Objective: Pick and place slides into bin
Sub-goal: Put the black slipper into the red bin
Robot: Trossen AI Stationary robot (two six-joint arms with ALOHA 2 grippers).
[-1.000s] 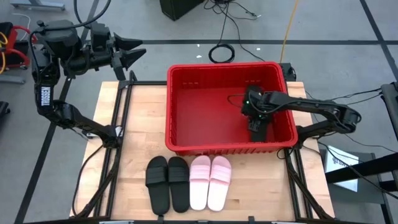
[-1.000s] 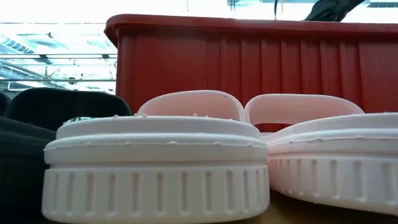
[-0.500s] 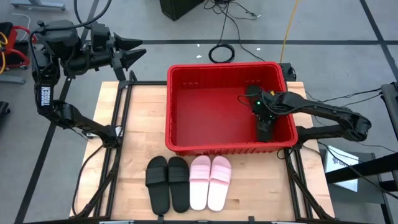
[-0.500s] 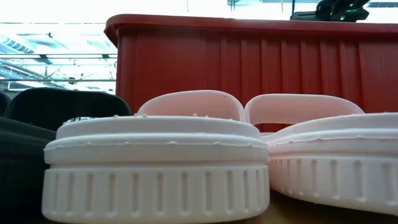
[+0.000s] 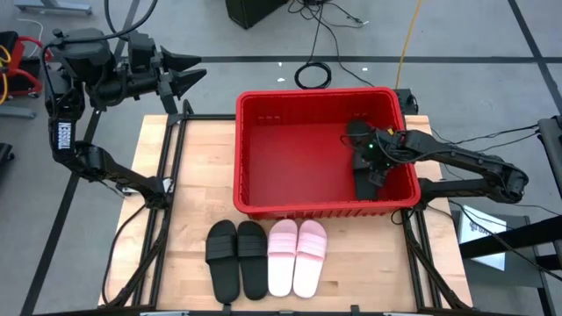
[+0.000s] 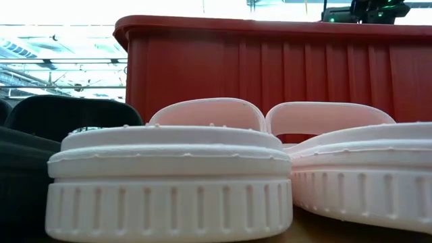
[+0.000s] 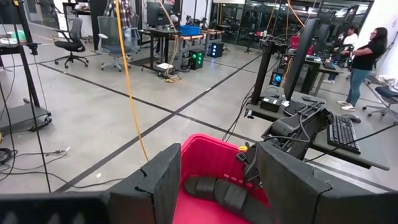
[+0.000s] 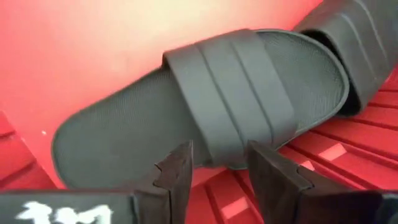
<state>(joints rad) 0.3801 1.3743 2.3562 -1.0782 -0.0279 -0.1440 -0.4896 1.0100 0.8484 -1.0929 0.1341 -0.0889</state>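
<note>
The red bin (image 5: 290, 149) stands at the table's far middle. Two black slides lie inside it at its right end: one (image 8: 205, 106) on the floor by the right wall, also in the high view (image 5: 364, 186), the other (image 8: 354, 37) just beyond it. My right gripper (image 8: 217, 165) hangs open right over the nearer slide's side edge, inside the bin (image 5: 371, 168), holding nothing. Two black slides (image 5: 235, 259) and two pink slides (image 5: 297, 257) lie side by side, soles down, on the table in front of the bin. My left gripper (image 5: 189, 75) is open, off the table's far left corner.
The bin's thick rim (image 6: 270, 23) rises well above the slides on the table. The pink slides (image 6: 169, 175) fill the low view. There is bare wood left of the bin (image 5: 193, 175). People stand at desks in the room beyond (image 7: 367, 56).
My right gripper has shifted a little toward the table's right edge, inside the bin's right end. The black slide under it has stayed lying in the bin.
</note>
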